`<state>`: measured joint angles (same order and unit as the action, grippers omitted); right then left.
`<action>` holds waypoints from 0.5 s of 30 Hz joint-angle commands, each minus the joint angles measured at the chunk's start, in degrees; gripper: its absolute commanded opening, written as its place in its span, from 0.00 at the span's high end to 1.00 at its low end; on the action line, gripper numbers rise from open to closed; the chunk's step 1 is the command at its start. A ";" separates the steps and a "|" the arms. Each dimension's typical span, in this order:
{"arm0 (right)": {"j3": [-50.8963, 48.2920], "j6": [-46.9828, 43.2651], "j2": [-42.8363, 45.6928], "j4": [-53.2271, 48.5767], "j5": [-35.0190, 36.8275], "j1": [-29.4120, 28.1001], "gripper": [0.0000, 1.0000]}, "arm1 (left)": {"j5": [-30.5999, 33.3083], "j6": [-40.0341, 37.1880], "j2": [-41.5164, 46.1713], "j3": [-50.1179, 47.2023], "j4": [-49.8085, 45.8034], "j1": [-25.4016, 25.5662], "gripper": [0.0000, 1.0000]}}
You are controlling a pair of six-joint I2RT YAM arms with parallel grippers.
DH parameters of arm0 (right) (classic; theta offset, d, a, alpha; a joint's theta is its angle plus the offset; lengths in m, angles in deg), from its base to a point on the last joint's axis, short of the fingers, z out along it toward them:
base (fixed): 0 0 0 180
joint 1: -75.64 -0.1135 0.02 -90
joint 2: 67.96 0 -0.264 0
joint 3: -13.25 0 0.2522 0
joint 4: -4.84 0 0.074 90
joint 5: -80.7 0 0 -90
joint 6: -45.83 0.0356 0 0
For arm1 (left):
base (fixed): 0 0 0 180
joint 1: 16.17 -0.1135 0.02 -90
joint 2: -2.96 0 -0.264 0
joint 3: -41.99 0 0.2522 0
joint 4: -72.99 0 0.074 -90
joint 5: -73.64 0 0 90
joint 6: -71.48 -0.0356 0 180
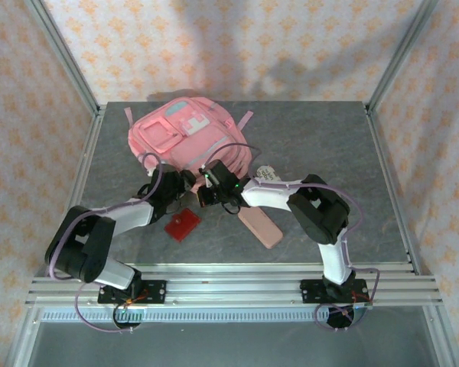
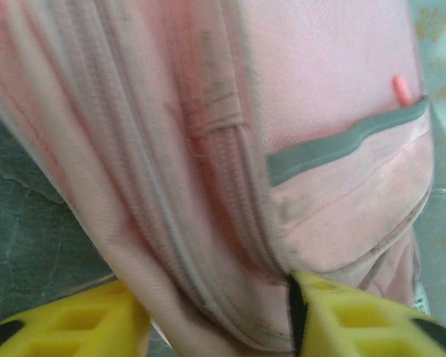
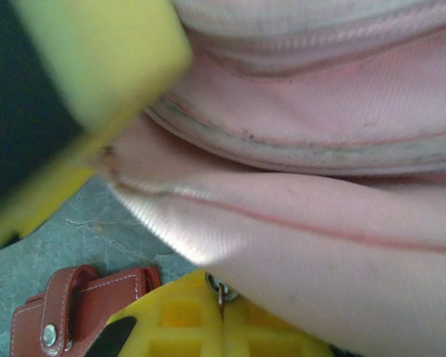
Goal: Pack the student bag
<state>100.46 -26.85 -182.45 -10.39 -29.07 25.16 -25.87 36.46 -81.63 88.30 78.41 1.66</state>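
Early stage: student bag [image 1: 185, 131] lies back-left on table [image 1: 329, 153], nothing visibly packed yet.
L gripper [image 2: 219, 301] part-open, closing around bag's edge fold; R gripper [image 3: 223, 323] fully closed on zip pull [image 3: 221, 288]. Red wallet [image 1: 182, 225] & pink pencil case [image 1: 260, 225] lie outside, to load.

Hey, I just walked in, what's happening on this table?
Two robot arms are working on the student bag, lying on the table. Both reach its near edge: the right claw is shut, seemingly on a small zip pull, and pink fabric sits between the fingers of the left claw. A red wallet and a pink pencil case lie beside it, unpacked.
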 commanded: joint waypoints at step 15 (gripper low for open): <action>-12.29 -2.04 7.58 -4.37 5.93 10.31 1.00 | 3.85 -8.39 -1.20 5.14 -5.74 -5.92 1.00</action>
<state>91.36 -27.97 -177.12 -8.05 -29.68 31.91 -28.06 32.50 -84.89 91.60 75.40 -0.59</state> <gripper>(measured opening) 0.044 0.043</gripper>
